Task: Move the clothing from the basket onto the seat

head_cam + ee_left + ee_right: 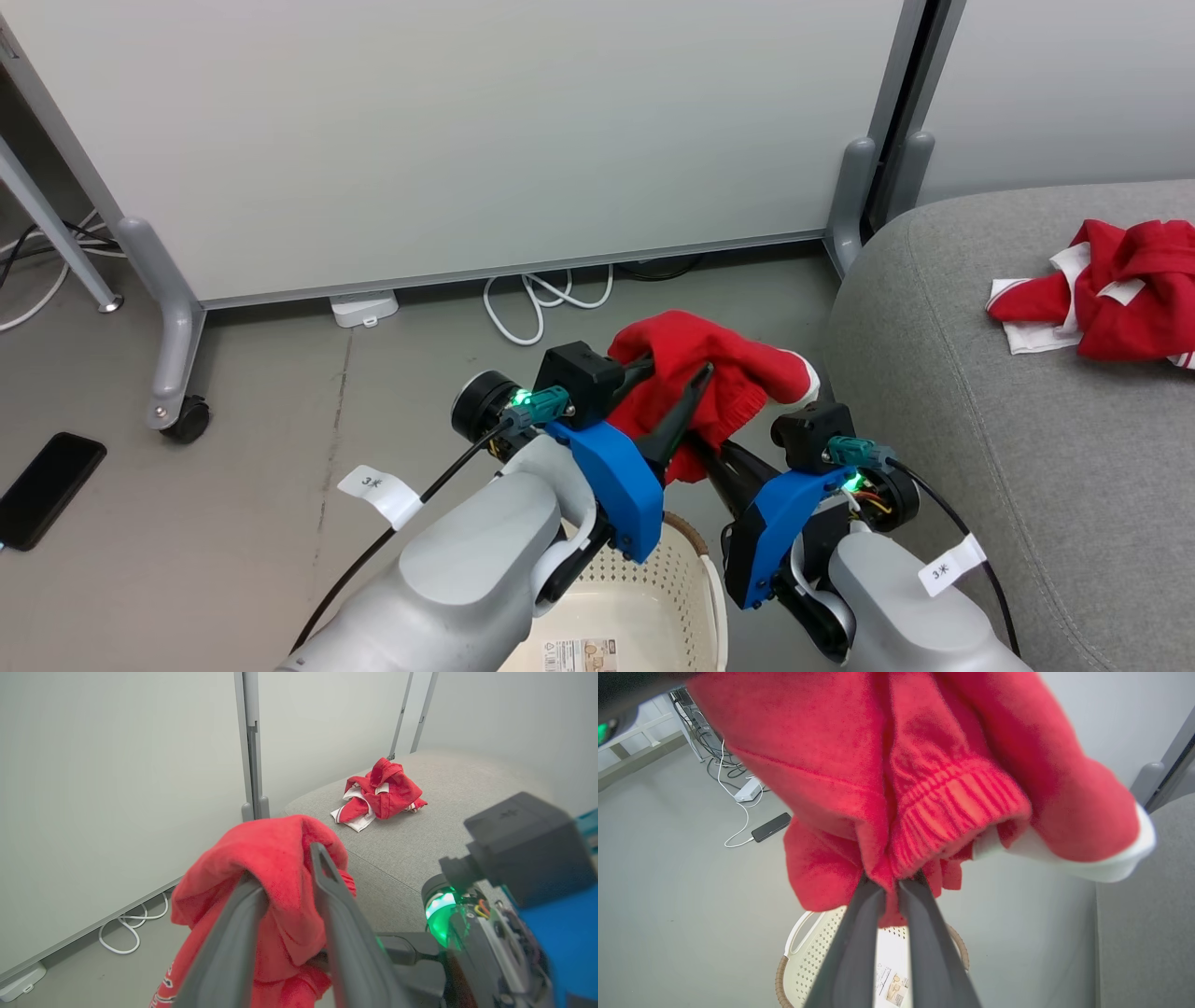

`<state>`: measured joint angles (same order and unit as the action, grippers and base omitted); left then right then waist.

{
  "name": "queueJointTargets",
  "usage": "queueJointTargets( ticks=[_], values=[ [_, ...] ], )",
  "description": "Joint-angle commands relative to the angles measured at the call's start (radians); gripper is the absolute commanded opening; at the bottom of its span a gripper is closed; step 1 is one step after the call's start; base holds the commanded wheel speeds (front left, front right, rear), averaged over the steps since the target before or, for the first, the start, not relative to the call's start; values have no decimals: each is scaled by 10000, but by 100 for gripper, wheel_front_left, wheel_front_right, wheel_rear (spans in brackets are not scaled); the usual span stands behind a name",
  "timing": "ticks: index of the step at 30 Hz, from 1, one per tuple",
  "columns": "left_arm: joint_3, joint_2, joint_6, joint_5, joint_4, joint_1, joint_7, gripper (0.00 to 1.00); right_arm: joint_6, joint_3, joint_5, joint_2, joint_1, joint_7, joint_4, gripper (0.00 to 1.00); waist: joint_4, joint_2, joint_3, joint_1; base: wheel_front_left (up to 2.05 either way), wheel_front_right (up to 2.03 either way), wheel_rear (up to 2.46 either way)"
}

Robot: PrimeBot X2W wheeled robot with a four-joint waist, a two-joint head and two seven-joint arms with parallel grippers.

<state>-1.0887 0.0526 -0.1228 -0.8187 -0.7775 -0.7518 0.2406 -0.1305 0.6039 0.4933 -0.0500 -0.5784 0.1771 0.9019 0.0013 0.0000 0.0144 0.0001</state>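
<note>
Red garment [719, 359] hangs at mid-frame in the head view, above the basket [653, 583] at the bottom edge. The right hand [894, 881] pinches a fold of it, fingers pressed together. The left hand [677, 369] has its fingers parted, cloth draped over and between them. On the sofa [980, 439], upper right, a second garment [1111, 299] lies crumpled.

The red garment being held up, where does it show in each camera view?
Head view: red garment at centre, above the laundry basket.
Left wrist view: garment lower centre.
Right wrist view: garment across the top, pinched in the right gripper jaws.
Shared landmark: grey sofa, on the right in all three.
</note>
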Motion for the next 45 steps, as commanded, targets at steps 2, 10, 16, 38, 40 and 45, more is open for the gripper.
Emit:
queueJointTargets(
  ticks=[2, 10, 16, 38, 40, 45],
  values=[
    [-9, 42, 100, 61, -26, -88, 93, 100, -5, 40, 102, -7, -157, 93, 78, 0, -2, 0, 5, -1, 0, 0, 0],
    [82, 53, 184, 201, 53, -4, 186, 100, -5, 79, 113, -7, -292, 251, 239, 0, -3, 0, 22, -1, 0, 0, 0],
    [408, 129, 264, 137, 249, 222, 246, 100, -5, 104, 106, -7, -357, 344, 328, 0, -19, 0, 58, -1, 0, 0, 0],
    [4663, 1459, 459, 3176, 4110, 4487, 258, 100, -5, -739, -278, -412, 155, 690, -603, 0, -257, 0, 145, -1, 0, 0, 0],
    [5093, 1492, 476, 3580, 4329, 4811, 258, 100, -5, -873, -359, -442, 275, 675, -765, 0, -347, 0, 144, -1, 0, 0, 0],
    [6252, 1471, 471, 4390, 4781, 5741, 259, 100, -5, -1176, -601, -530, 529, 515, -1201, 0, -593, 0, 161, -1, 0, 0, 0]
  ],
)
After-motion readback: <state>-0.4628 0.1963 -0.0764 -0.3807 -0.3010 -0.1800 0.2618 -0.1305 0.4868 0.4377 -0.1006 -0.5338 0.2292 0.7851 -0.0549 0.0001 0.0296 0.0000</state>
